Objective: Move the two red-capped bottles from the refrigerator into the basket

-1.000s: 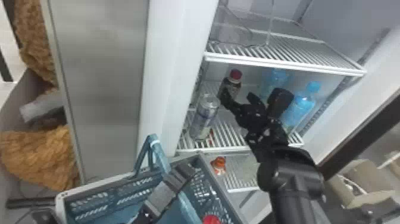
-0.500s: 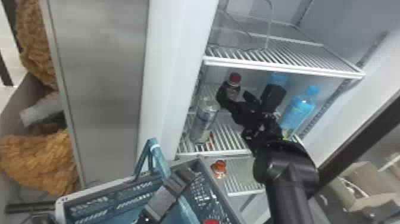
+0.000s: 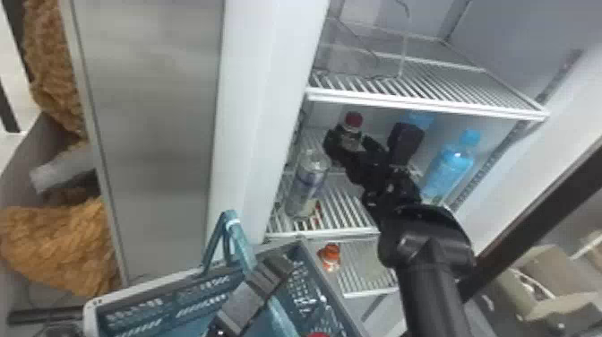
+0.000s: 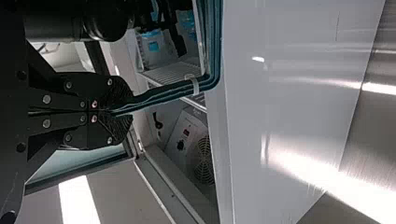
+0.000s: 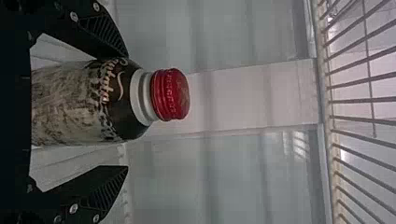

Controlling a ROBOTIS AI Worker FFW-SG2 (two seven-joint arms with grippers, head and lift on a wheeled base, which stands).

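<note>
One red-capped bottle (image 5: 109, 100) was upright inside the refrigerator, just above the centre of the head view, its base hidden. The right gripper (image 3: 351, 143) was spread around it, a finger on each side; whether either touched the glass, I could not tell. A second red cap (image 3: 319, 334) showed at the bottom edge of the frame, in the basket (image 3: 148, 284).

The left gripper (image 3: 277, 271), lower centre, was pressed together on the basket's teal handle (image 3: 239, 242).

Left of the right gripper, a tall can (image 3: 308, 183) stood on the middle shelf (image 3: 331, 233). Two blue bottles were farther right, one (image 3: 450, 166) at the right of the compartment, the other (image 3: 421, 118) partly hidden behind the right gripper. An orange-capped bottle (image 3: 330, 257) was below, on the lower shelf (image 3: 367, 269).
</note>
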